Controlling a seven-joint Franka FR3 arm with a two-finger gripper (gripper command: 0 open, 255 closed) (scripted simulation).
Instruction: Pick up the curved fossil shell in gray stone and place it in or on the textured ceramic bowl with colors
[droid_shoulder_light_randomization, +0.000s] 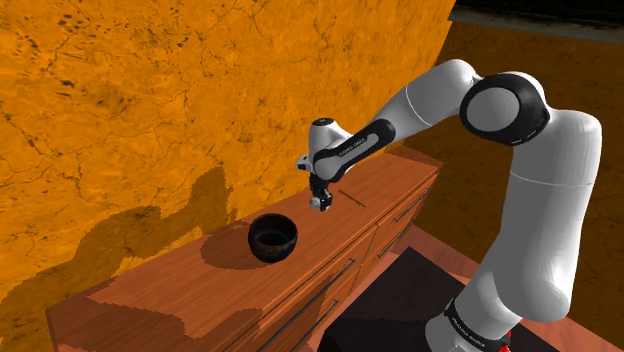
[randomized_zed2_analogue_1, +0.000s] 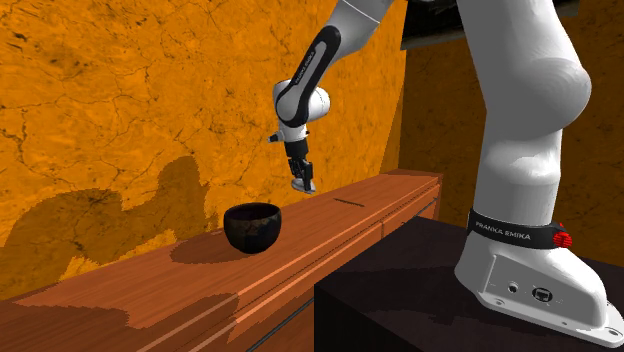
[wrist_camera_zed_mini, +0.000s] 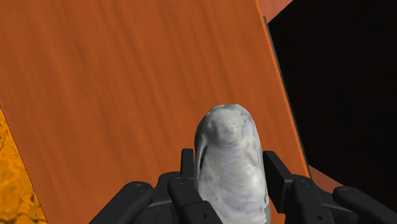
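- One white arm (droid_shoulder_light_randomization: 520, 190): reached from the stand (droid_shoulder_light_randomization: 400, 305) toward the shoulder view's left, elbow raised, wrist pointed down.
- One wooden cabinet top (droid_shoulder_light_randomization: 180, 290): work surface.
- One dark bowl (droid_shoulder_light_randomization: 272, 238): stood near the gripper (droid_shoulder_light_randomization: 320, 203); a carry over its rim and a release are judged next.
- One gripper: fingers pinched on the shell (wrist_camera_zed_mini: 229, 159).
- One grey shell: held clear of the top; transport judged in hand.

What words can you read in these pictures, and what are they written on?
"FRANKA EMIKA": white letters on the black band round the arm's foot, second exterior view.
Same band in the shoulder view: lettering too blurred to read.
Forearm lettering: too small to read.
Bowl and shell: no writing.
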